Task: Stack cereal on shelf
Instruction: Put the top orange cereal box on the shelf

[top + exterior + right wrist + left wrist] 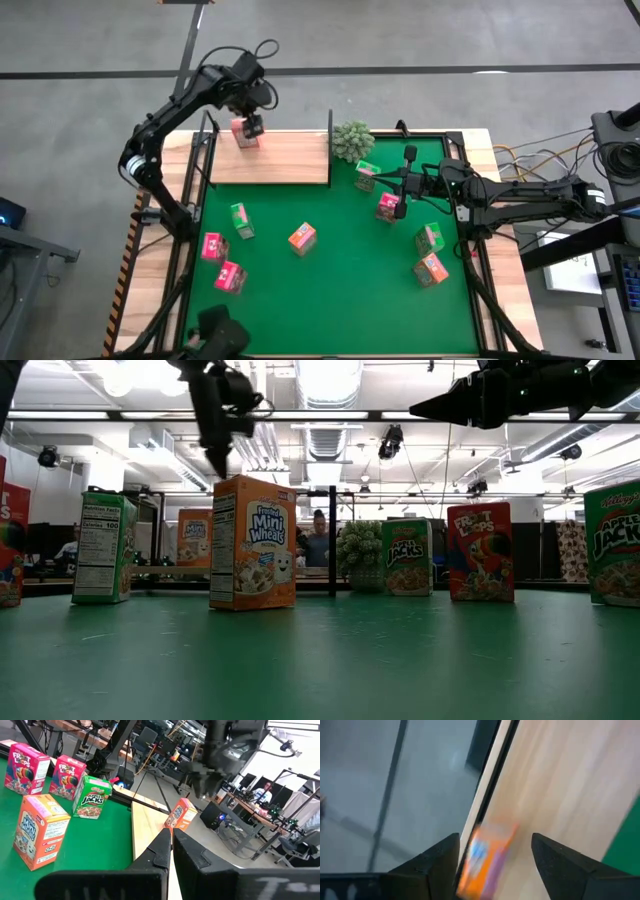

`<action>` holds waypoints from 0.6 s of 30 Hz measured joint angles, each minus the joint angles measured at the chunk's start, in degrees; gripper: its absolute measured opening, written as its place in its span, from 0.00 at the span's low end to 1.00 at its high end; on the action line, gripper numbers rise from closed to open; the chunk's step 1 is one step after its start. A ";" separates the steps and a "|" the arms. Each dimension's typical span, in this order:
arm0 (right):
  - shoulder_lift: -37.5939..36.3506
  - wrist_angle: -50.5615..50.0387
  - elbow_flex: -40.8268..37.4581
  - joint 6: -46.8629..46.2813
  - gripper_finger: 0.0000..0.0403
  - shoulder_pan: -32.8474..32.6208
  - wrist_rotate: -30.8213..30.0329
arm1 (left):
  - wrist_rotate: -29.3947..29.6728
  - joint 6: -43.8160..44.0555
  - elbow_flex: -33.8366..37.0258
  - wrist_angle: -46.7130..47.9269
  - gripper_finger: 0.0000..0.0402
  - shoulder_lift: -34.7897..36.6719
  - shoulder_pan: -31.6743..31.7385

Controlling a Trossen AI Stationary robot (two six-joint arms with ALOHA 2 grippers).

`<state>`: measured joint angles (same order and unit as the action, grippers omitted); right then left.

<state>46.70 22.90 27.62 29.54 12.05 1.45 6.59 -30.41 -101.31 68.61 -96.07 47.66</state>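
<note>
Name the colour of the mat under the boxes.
Green mat; clearest in the high view.

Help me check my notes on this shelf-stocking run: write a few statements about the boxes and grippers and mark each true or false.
1. One cereal box stands on the shelf. True.
2. The left gripper is clamped shut on that box. False: its fingers stand open on either side of it.
3. The right gripper is shut and holds nothing. True.
4. The plant stands at the mat's near edge. False: it stands at the shelf's right end.
</note>
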 joint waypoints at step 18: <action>0.00 0.00 0.00 0.19 0.02 -0.01 -0.02 | 10.70 3.33 0.63 2.32 0.04 -12.05 -0.24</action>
<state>46.70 22.90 27.62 29.73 12.05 1.43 17.29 -27.07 -100.68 70.94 -108.11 47.42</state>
